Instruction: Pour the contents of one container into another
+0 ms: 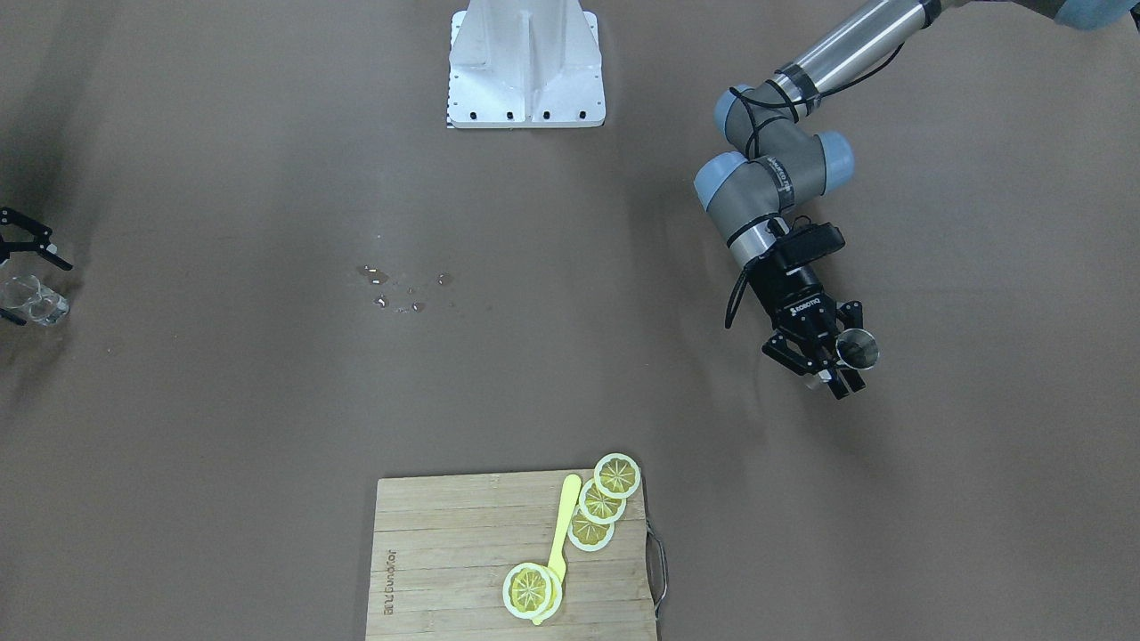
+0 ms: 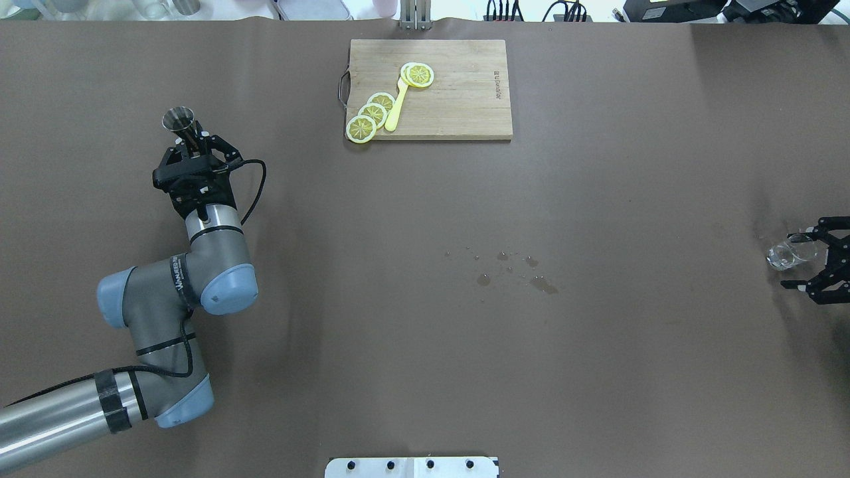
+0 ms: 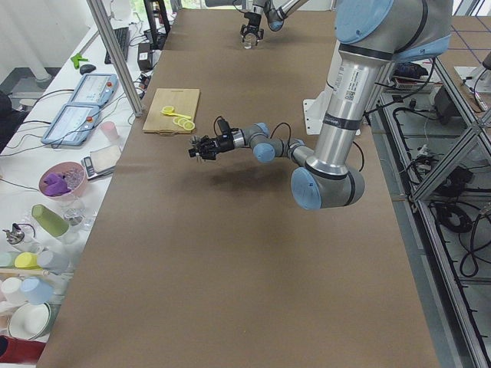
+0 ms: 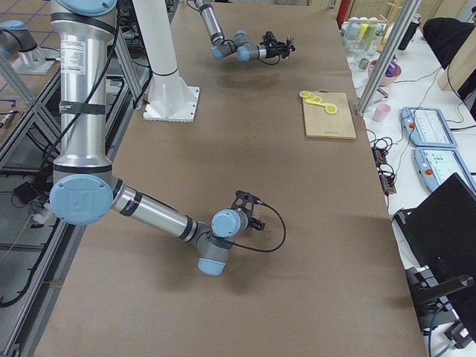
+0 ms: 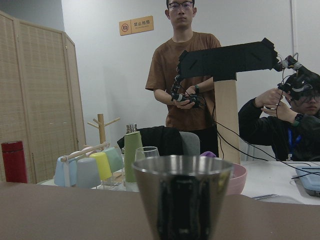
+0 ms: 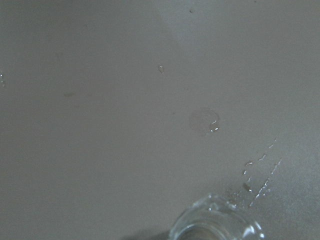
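Observation:
A steel cup (image 2: 178, 119) stands upright in my left gripper (image 2: 190, 137), which is shut on its lower part near the table's left side. The same cup (image 1: 857, 347) and left gripper (image 1: 835, 363) show in the front view, and the cup (image 5: 182, 195) fills the bottom of the left wrist view. At the far right edge a clear glass (image 2: 789, 254) sits between the spread fingers of my right gripper (image 2: 797, 260), which is open around it. The right wrist view shows mostly the table top with water droplets, and the glass rim (image 6: 215, 227) at the bottom edge.
Water droplets (image 2: 511, 269) lie on the brown table's middle. A wooden cutting board (image 2: 458, 106) with lemon slices (image 2: 372, 114) and a yellow spoon (image 2: 396, 106) sits at the far edge. The white robot base (image 1: 525, 67) is on my side. People stand beyond the table.

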`<state>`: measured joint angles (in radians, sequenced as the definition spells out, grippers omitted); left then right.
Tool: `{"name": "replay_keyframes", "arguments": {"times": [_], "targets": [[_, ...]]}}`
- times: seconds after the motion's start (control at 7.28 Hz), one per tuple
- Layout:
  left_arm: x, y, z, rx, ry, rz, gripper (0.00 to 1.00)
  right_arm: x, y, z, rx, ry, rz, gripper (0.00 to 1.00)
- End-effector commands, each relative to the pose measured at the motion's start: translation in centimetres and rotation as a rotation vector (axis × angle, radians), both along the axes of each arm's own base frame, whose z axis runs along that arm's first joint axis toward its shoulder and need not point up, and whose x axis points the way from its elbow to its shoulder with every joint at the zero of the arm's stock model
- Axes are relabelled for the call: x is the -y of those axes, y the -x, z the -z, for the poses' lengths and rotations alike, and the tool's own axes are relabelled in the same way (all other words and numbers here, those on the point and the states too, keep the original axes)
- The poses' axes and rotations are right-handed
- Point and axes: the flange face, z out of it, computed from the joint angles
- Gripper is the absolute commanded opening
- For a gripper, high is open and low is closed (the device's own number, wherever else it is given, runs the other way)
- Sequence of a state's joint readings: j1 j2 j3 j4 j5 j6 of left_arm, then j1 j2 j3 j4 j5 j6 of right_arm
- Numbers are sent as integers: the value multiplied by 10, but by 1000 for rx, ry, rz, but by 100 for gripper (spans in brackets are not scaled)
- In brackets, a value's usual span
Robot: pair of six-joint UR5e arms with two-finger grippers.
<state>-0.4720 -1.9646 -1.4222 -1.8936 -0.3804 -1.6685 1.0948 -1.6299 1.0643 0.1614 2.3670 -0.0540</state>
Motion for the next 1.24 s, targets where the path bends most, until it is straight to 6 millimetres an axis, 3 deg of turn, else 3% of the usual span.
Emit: {"name": "replay_keyframes", "arguments": {"times": [0.0, 0.41, 0.69, 1.1], "targets": [[20, 6, -14, -8, 45, 47, 0, -1, -10, -3, 0, 2, -17, 100], [30, -4, -27, -31, 75, 67, 0, -12, -45, -10, 20, 44, -32, 100], [35, -14, -35, -41, 81, 91, 0, -35, -71, -14, 83, 249, -75, 100], [38, -23, -29, -56, 78, 98, 0, -42, -88, -19, 101, 436, -78, 100]]}}
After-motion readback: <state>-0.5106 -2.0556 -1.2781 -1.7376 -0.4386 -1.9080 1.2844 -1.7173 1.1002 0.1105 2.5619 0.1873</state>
